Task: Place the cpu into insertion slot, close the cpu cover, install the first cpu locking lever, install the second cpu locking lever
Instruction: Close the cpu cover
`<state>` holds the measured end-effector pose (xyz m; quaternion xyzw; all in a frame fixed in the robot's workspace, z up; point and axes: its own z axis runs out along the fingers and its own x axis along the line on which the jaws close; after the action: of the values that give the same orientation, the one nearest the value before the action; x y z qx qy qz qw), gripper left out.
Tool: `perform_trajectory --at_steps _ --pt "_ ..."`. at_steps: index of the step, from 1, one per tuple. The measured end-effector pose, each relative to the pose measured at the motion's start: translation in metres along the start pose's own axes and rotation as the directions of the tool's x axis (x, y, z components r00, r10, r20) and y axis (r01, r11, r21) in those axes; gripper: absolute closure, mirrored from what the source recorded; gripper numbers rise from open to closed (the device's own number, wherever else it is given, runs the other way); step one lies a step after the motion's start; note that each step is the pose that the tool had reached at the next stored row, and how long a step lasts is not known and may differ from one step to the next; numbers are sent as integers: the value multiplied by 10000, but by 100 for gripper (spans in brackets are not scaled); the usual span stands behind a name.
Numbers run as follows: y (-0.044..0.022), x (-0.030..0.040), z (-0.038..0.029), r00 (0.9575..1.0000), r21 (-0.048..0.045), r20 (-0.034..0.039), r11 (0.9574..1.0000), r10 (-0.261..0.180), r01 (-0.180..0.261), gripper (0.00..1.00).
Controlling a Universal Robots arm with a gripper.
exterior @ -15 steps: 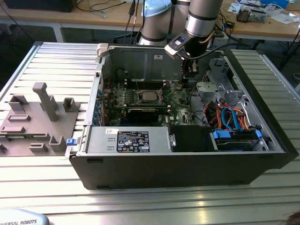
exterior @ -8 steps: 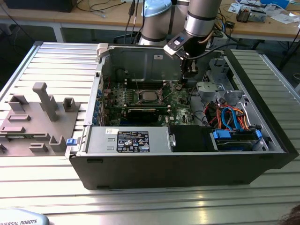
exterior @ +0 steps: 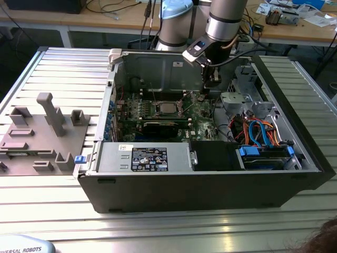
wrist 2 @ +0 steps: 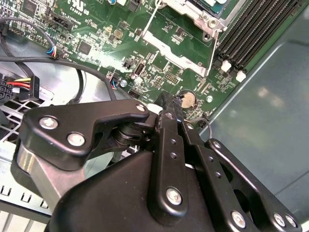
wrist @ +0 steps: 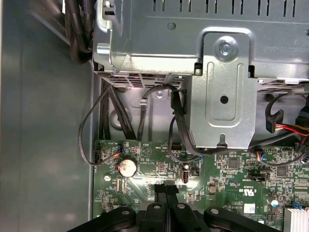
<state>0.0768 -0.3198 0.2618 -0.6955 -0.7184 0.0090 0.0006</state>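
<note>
**Exterior view.** The open computer case lay on its side on the slatted metal table. The arm reached down into it from the far side. The gripper hung just above the green circuit board, to the exterior view's right of the insertion slot. The cpu sat flat in that slot, apart from the gripper. A grey fixture stood on the table to the exterior view's left of the case.

**Second wrist view.** The gripper had its black fingers pressed together with nothing between them. The tips were near a coin cell on the board. Further off was the slot's silvery rim. A thin wire lever slanted along one side of it and a second wire lever along the other.

**First wrist view.** The gripper tips met over the board and held nothing. The coin cell was near them. Beyond it were a metal drive cage and looping black cables.
</note>
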Motion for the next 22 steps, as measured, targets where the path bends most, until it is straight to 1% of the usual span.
perform_trajectory --at_steps 22 --pt "-64 2 7 10000 0 0 10000 0 0 89"
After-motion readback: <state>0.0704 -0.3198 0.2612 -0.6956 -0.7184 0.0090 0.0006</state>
